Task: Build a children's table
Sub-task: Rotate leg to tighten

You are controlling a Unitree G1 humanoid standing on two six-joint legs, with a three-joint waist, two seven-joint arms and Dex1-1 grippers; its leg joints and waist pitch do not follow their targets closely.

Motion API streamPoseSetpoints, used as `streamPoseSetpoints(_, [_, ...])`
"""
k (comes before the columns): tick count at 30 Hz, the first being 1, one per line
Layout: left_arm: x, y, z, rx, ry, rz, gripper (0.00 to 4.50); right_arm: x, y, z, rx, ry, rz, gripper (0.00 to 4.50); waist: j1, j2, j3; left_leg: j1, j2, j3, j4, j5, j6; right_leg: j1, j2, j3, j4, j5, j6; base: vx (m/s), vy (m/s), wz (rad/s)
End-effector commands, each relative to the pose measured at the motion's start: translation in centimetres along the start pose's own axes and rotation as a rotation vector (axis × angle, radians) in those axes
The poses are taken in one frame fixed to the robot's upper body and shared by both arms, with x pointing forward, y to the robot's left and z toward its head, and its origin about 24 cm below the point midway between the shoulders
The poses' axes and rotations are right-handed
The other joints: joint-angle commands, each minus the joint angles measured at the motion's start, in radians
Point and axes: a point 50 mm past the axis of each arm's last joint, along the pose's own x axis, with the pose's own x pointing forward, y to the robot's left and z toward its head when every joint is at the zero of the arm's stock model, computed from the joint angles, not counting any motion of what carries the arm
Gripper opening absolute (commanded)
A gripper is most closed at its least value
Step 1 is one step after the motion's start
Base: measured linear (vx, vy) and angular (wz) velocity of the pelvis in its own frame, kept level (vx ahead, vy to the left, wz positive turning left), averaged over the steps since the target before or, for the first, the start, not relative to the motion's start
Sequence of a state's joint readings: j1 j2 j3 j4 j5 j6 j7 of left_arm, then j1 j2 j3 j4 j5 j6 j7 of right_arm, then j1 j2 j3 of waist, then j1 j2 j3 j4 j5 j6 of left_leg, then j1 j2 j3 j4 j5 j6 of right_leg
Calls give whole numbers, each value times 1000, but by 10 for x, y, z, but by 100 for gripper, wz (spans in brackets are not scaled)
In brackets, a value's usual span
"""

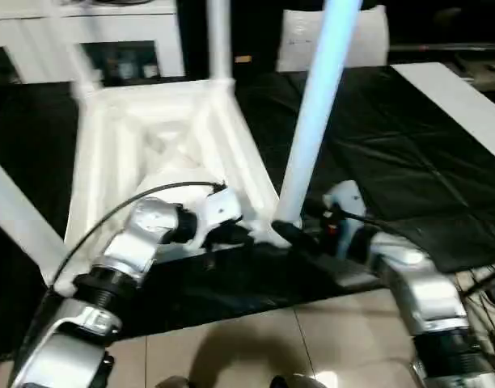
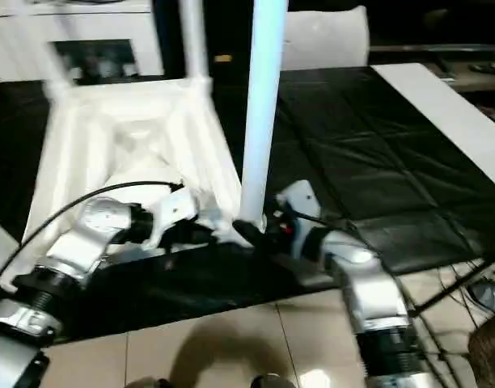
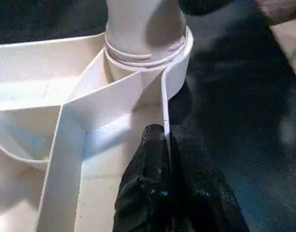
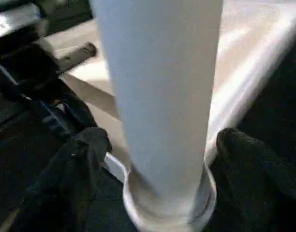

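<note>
Left claw (image 3: pixel 168 145) pinched shut on the tabletop (image 1: pixel 150 137) rim just beside the corner socket, right claw (image 4: pixel 157 159) spread wide around the seated leg (image 1: pixel 316 113) — next, I'd judge, another grip on this leg.

Left gripper (image 3: pixel 166 145) jaws clamped, right gripper (image 4: pixel 160 154) jaws apart.

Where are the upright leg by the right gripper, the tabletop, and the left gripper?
leg (image 1: pixel 319 105), left eye view, middle of its shaft.
tabletop (image 1: pixel 162 133), left eye view, ribbed underside.
left gripper (image 3: pixel 166 159), left wrist view, between its fingers, on the tabletop rim.
</note>
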State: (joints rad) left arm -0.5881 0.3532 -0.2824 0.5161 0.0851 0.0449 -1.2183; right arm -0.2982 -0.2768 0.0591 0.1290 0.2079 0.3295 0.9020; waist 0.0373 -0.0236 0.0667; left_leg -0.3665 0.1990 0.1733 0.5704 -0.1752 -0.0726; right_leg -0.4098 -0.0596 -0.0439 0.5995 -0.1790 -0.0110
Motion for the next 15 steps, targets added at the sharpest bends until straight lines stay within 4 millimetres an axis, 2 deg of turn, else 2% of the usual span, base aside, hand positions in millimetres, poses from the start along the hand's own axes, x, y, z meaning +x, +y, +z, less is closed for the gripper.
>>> streamPoseSetpoints(1, [3, -10, 4, 55, -28, -148, 0, -6, -2, 9, -36, -3, 104, 426, -1, -5, -64, 10, 28, 1, -53, -153, 86, 58, -65, 42, -61, -119, -247, 0, 0, 0])
streamPoseSetpoints(2, [1, -11, 3, 64, -18, -170, 0, -8, -2, 11, -43, 1, 129, 429, 1, -2, -63, 13, 31, 2, -53, -158, 81, 55, -67, 43, -62, -130, -244, 0, 0, 0])
streamPoseSetpoints(3, [-1, -11, 0, 75, 0, -193, 0, -9, -2, 11, -58, 12, 169, 429, 2, -6, -60, 12, 31, 2, -54, -164, 80, 54, -67, 43, -64, -138, -242, 0, 0, 0])
streamPoseSetpoints(5, [-5, -12, -3, 93, 22, -230, 0, -12, -2, 11, -74, 37, 246, 429, 7, -4, -60, 12, 31, 1, -54, -174, 72, 54, -69, 43, -64, -159, -235, 0, 0, 0])
streamPoseSetpoints(11, [-9, -11, -3, 121, 40, -300, 0, -17, 0, 10, -83, 96, 388, 429, 22, -8, -61, 12, 32, 3, -52, -150, 70, 56, -69, 40, -59, -144, -241, 0, 0, 0])
streamPoseSetpoints(13, [-10, -11, -3, 125, 40, -314, 0, -18, 0, 10, -84, 108, 422, 401, 27, -5, -62, 11, 33, 3, -51, -138, 74, 57, -70, 40, -56, -123, -245, 0, 0, 0])
streamPoseSetpoints(15, [-10, -11, -3, 136, 44, -334, 0, -18, -1, 9, -79, 123, 451, 390, 28, -7, -62, 10, 31, 5, -50, -142, 77, 56, -69, 39, -58, -131, -250, 0, 0, 0])
